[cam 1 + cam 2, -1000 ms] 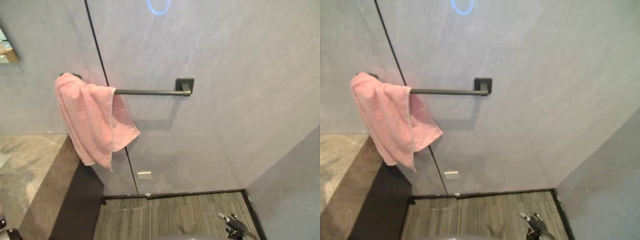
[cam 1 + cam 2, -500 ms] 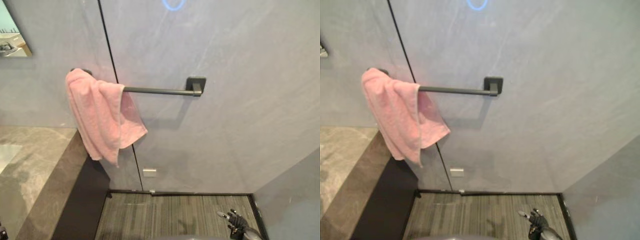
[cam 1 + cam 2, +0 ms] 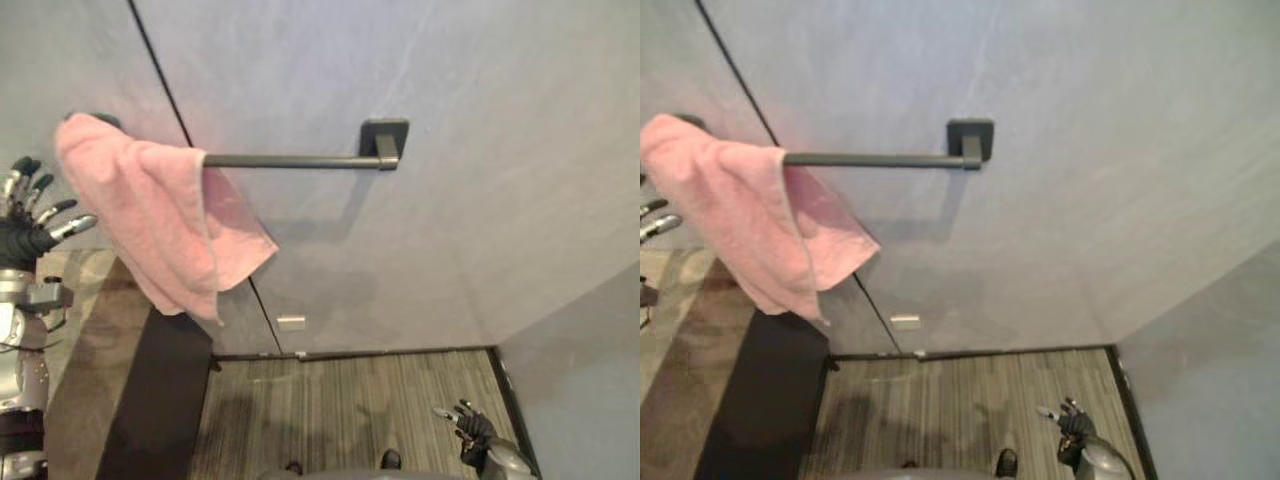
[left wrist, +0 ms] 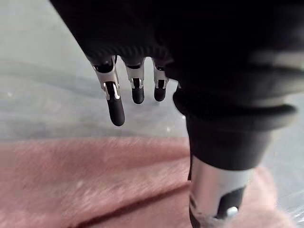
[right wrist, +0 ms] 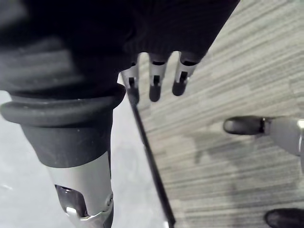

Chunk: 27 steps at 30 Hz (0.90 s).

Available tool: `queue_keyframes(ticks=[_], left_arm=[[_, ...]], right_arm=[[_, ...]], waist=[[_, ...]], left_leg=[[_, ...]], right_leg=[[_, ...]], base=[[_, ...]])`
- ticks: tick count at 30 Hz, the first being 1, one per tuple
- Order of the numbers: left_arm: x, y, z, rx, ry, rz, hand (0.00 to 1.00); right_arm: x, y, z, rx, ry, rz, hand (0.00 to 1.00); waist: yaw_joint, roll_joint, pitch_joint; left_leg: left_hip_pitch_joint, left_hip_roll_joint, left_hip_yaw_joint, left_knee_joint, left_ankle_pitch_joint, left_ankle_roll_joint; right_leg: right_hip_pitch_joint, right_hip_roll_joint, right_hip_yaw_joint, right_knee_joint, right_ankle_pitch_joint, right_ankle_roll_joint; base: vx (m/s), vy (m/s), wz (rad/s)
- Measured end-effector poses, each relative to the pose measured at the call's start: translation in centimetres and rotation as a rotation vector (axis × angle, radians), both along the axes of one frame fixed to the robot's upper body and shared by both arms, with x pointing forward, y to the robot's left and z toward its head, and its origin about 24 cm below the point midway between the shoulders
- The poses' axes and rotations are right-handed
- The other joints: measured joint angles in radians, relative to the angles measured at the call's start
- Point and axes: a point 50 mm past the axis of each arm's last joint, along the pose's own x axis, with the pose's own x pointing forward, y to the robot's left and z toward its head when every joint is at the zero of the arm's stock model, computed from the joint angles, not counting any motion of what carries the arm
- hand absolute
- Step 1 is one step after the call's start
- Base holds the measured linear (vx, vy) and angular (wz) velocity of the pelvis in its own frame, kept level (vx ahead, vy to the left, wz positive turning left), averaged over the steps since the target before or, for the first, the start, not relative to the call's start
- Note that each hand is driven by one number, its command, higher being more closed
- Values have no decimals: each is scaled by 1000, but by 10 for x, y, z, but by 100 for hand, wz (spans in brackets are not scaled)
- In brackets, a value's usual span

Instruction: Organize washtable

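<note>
A pink towel (image 3: pixel 150 225) hangs bunched over the left end of a dark rail (image 3: pixel 290 160) on the grey wall. My left hand (image 3: pixel 25 235) is raised just left of the towel with its fingers spread, open and holding nothing. In the left wrist view the straight fingers (image 4: pixel 115 102) point over the towel (image 4: pixel 95 180) without touching it. My right hand (image 3: pixel 472 428) hangs low near the floor at the right, fingers relaxed and empty. The right wrist view has its fingers (image 5: pixel 154 80) above the striped floor.
The stone washtable top (image 3: pixel 90 350) runs along the left below the towel, with a dark cabinet side (image 3: pixel 160 400) under it. A small plate (image 3: pixel 291 323) sits low on the wall. Striped flooring (image 3: pixel 340 410) lies ahead, and a grey side wall (image 3: pixel 580 400) closes the right.
My left hand has come down into sight beside the towel. The whole picture has shifted, so the camera moved; the towel still hangs on the rail. The right hand stays low.
</note>
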Motion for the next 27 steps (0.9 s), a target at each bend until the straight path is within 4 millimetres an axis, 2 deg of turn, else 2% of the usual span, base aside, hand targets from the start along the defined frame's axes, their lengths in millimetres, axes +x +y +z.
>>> queue_keyframes(ticks=[11, 20, 27], left_arm=[[2, -2, -13, -57, 28, -16, 0], [4, -16, -42, -117, 120, -69, 0], [4, -34, -73, -138, 282, -169, 0]], right_arm=[[15, 2, 5, -1, -41, 15, 0], [17, 3, 6, -10, -36, 52, 0], [21, 7, 6, -15, -37, 93, 0]], waist=[[6, 6, 25], [5, 18, 44], [4, 19, 47]], left_leg=[[-14, -1, 21, 5, 0, 0], [-24, 0, 27, 6, 2, 1], [-33, -2, 43, 8, 2, 1]], right_leg=[[-26, 0, 24, -3, 18, 2], [-38, 0, 29, -4, 22, 5], [-51, 0, 48, -1, 27, 6]], base=[[-51, -20, -7], [-35, -17, -1], [-9, -4, -4]])
